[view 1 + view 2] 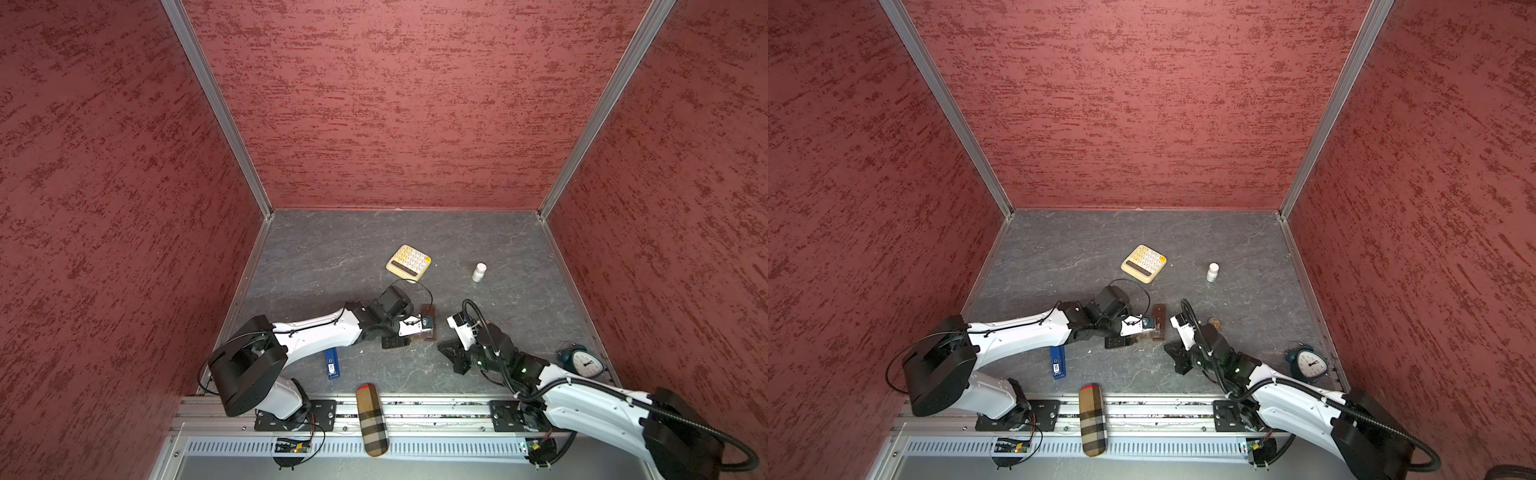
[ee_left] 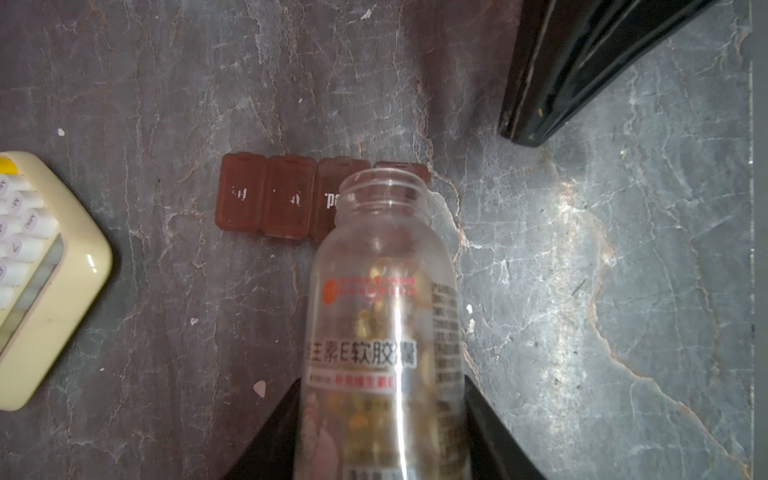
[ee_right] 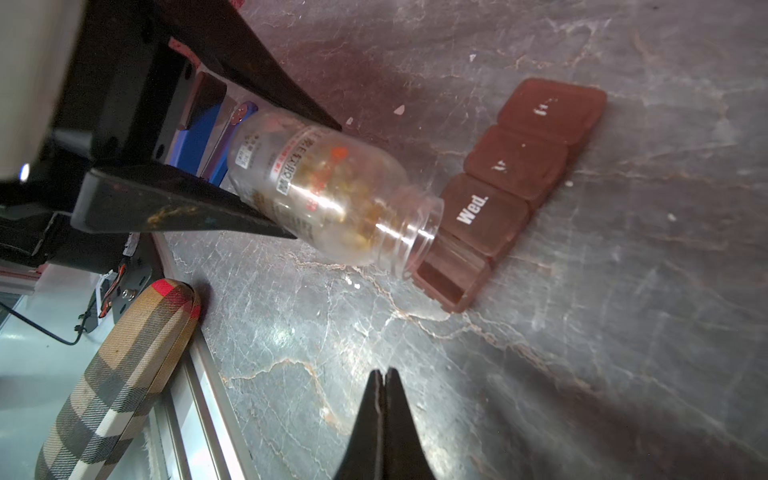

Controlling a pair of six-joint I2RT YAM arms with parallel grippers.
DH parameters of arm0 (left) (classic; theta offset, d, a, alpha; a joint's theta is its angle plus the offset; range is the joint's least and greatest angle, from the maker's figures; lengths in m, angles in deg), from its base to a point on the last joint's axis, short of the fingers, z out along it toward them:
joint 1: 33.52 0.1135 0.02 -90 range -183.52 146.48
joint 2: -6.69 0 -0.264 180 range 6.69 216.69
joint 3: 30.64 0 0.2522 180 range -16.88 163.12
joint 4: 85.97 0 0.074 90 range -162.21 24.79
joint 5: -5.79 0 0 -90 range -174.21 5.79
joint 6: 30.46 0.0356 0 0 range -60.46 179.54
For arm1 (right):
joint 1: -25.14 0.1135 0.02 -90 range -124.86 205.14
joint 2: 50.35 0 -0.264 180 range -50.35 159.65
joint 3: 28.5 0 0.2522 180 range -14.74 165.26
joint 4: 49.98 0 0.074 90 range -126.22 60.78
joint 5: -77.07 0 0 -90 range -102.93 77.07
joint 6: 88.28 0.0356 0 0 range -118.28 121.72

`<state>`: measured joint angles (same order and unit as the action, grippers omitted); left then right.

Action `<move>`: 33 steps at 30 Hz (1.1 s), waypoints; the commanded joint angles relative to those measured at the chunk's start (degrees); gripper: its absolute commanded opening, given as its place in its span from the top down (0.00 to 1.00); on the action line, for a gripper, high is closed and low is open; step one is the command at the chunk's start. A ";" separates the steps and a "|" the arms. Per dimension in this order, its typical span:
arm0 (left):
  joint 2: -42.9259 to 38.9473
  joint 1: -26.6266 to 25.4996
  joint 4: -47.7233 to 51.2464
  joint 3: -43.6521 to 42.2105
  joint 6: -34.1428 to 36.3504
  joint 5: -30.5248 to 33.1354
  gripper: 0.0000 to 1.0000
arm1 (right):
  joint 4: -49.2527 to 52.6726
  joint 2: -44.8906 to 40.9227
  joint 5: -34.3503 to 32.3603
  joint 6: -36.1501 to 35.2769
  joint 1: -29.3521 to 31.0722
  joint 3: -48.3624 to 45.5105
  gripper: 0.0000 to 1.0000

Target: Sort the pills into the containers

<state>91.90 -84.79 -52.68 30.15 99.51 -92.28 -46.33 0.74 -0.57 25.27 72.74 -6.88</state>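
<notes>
Currently held: the left tool (image 2: 382,379) grasps a clear bottle (image 2: 382,307) by its body, one finger on each side.
Bottle attitude: tilted, with the uncapped mouth lowest and pointing at the pill box (image 2: 266,195).
Bottle contents: golden pills (image 3: 332,187) sit inside. A small white piece (image 2: 259,388) lies loose on the tabletop (image 2: 582,291) near the left tool.
Box location: the pill box lies flat on the tabletop between the two tools.
Compartments: four show in a row. Three are shut, one under a lid (image 3: 473,210) marked "Wed."; the end compartment (image 3: 451,282) beside it stands open, right at the bottle mouth.
Open compartment contents: cannot tell.
Second tool: the right tool (image 3: 384,376) is clenched with nothing between its tips, low over the tabletop and apart from the pill box.
Other items: calculator (image 1: 409,264) and white bottle (image 1: 479,272) farther back; clock (image 1: 586,363) at the right edge; blue stick (image 1: 331,365) beneath the left arm; plaid case (image 1: 372,419) across the front rail (image 1: 436,409).
</notes>
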 commanded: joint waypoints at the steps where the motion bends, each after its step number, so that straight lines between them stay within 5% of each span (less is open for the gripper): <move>1: 0.92 0.29 0.15 1.77 0.99 -1.17 1.00 | -2.81 0.54 -3.55 -1.10 1.06 -0.37 1.00; 33: 4.53 0.17 13.28 11.65 3.89 0.09 1.00 | -2.97 3.57 -7.34 0.70 3.21 -0.13 1.00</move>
<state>95.57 -84.33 -40.96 40.05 102.61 -92.57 -46.77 4.11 -6.82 25.88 75.31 -6.88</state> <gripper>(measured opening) 0.529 0.040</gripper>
